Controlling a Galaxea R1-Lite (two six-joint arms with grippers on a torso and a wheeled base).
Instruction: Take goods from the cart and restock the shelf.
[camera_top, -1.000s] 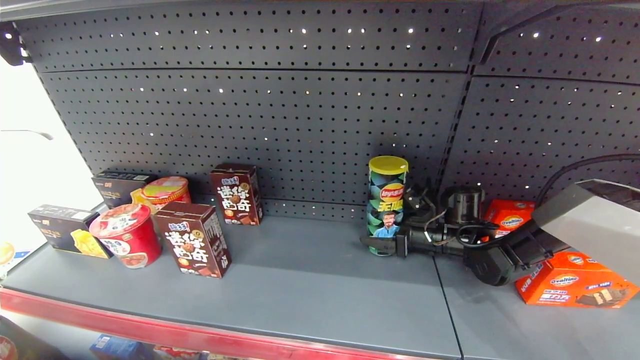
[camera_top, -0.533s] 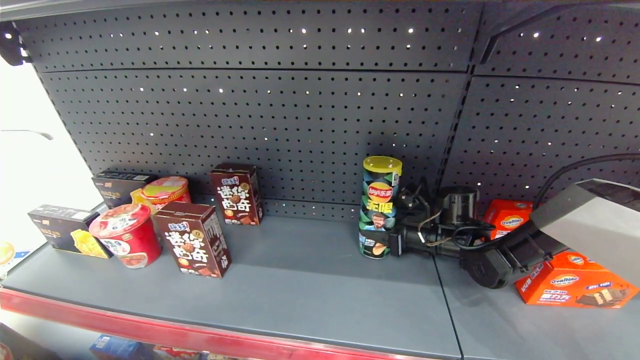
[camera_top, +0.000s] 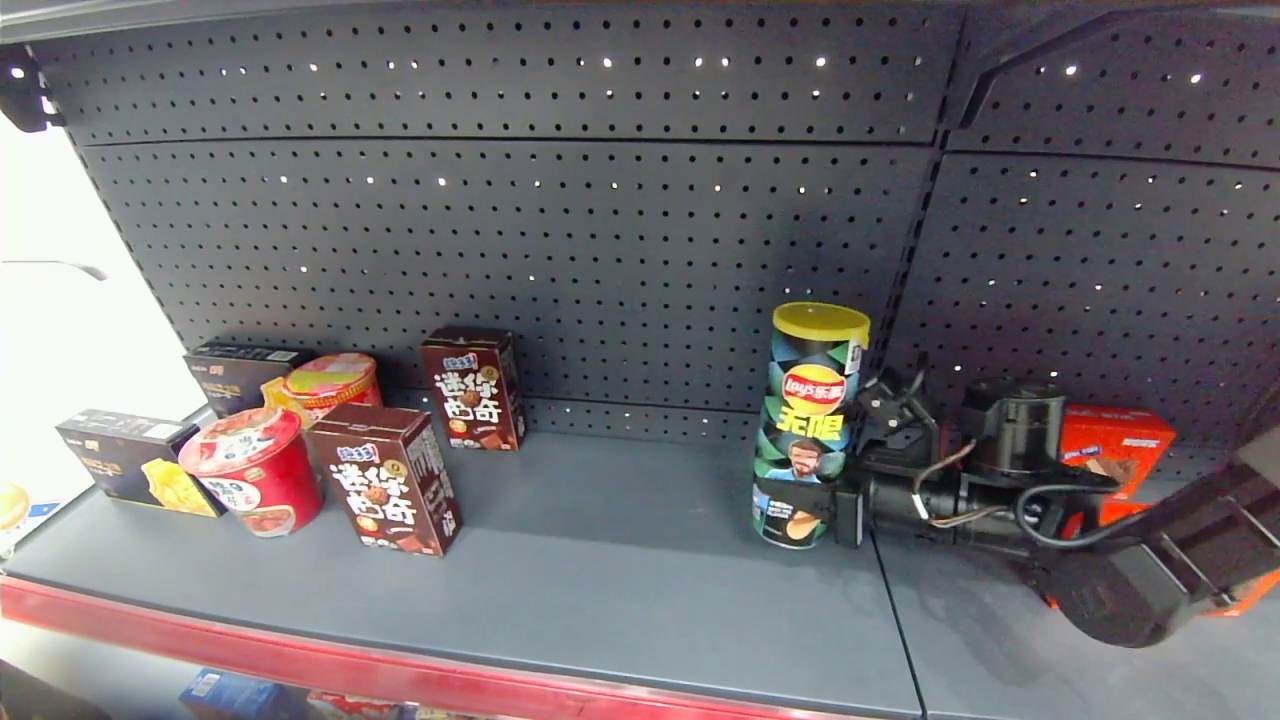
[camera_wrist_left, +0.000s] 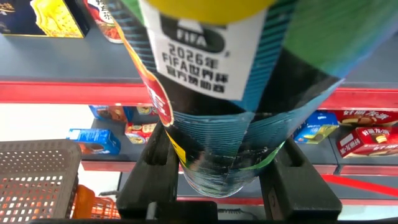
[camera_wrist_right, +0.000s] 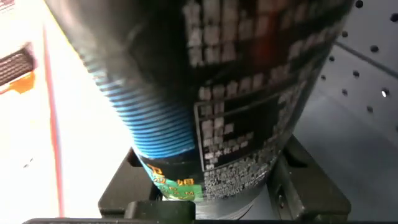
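Gripping the lower part of a tall chip can (camera_top: 815, 400), the right tool (camera_top: 805, 500) is clenched on it, reaching in from the right with one black finger across the can's near side. The can stands upright, yellow lid on top, toward the right of the grey shelf (camera_top: 600, 570) and close to the pegboard back panel (camera_top: 500, 250). Whether its base touches the shelf board cannot be told. An orange box (camera_top: 1115, 440) sits at the far right, behind the arm.

On the left of the shelf, well apart from the can, stand two brown boxes (camera_top: 390, 490), two cup-shaped tubs (camera_top: 250, 480) and two black boxes (camera_top: 135, 460).

The left tool (camera_wrist_left: 214, 183) is clenched on a second chip can (camera_wrist_left: 211, 93), its fingers pressed to either side of the can's lower part. Beyond it are red-edged shelves of goods and a grey mesh basket (camera_wrist_left: 31, 174).
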